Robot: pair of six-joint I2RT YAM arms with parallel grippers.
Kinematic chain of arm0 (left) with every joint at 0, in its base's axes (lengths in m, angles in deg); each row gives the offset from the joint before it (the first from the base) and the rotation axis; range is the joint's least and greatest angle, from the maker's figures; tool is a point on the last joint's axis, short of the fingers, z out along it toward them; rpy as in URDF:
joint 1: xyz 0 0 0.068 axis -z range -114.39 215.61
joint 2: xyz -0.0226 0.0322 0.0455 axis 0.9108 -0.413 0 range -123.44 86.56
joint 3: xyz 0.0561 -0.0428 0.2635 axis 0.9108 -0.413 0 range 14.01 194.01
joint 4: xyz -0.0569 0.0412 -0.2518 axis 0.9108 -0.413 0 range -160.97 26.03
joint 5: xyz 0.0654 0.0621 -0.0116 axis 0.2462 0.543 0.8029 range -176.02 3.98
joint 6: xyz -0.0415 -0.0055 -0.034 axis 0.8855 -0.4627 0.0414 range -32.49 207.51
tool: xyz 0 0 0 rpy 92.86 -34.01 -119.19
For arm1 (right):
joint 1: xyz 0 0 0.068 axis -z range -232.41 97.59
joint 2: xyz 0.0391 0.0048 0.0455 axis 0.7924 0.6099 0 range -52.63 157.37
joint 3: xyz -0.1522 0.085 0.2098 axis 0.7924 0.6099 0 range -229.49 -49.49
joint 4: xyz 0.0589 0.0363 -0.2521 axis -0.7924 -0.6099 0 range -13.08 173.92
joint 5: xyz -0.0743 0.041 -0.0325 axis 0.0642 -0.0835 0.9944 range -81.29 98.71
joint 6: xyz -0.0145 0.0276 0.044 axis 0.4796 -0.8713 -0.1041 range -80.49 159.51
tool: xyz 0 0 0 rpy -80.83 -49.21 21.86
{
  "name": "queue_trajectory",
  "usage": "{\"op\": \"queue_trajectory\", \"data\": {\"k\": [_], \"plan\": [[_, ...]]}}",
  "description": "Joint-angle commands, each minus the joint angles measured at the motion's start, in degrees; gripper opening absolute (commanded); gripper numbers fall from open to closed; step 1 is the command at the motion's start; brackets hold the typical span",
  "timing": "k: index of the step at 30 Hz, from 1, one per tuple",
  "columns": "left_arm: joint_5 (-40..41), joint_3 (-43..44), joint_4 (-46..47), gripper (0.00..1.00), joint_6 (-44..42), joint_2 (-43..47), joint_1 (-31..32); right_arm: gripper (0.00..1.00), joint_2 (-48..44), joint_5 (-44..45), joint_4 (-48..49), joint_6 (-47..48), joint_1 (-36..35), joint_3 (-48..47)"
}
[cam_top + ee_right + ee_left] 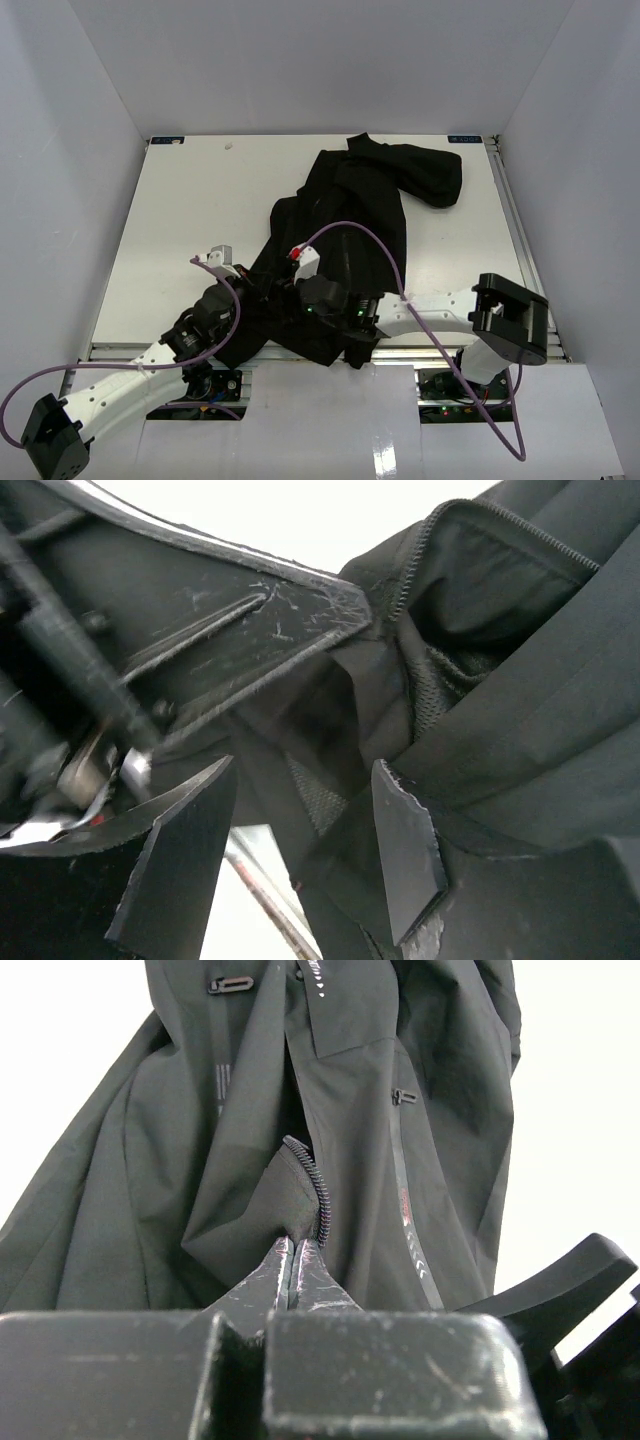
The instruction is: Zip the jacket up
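Observation:
The black jacket lies crumpled on the white table, running from the far right down to the near edge. My left gripper is shut on a fold of the jacket at its zipper teeth. In the top view the left gripper is at the jacket's near left side. My right gripper is open, with jacket fabric between and beyond its fingers. It sits close beside the left gripper, whose tip pinches the zipper edge. The right gripper also shows in the top view.
The white table is enclosed by white walls on three sides. A purple cable arches over the jacket from the right arm. The table's metal front rail runs under the jacket's near hem.

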State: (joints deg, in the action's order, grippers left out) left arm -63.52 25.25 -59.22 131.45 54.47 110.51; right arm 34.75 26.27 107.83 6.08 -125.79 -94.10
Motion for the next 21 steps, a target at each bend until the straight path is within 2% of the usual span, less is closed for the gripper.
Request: {"op": "queue_trajectory", "data": {"k": [1,4,7,16,21], "plan": [[-1.2,1.0,0.6,0.0,-0.7,0.2,0.0,0.63,6.3,16.5,-19.7,-2.1,-4.5,-10.3],[-1.7,0.8,1.0,0.0,-0.8,0.1,0.0,0.65,9.4,19.8,-28.7,-4.8,-6.2,-14.4],[-1.9,0.6,1.5,0.0,-0.8,0.0,0.0,0.65,11.9,21.3,-32.2,-6.2,-6.9,-16.5],[-2.4,0.4,2.3,0.0,-0.9,-0.5,0.0,0.65,12.3,20.7,-32.6,-6.8,-7.8,-15.0],[-2.2,0.3,2.8,0.0,-0.7,-1.1,0.0,0.63,11.2,18.8,-29.2,-6.4,-8.0,-11.8]]}}
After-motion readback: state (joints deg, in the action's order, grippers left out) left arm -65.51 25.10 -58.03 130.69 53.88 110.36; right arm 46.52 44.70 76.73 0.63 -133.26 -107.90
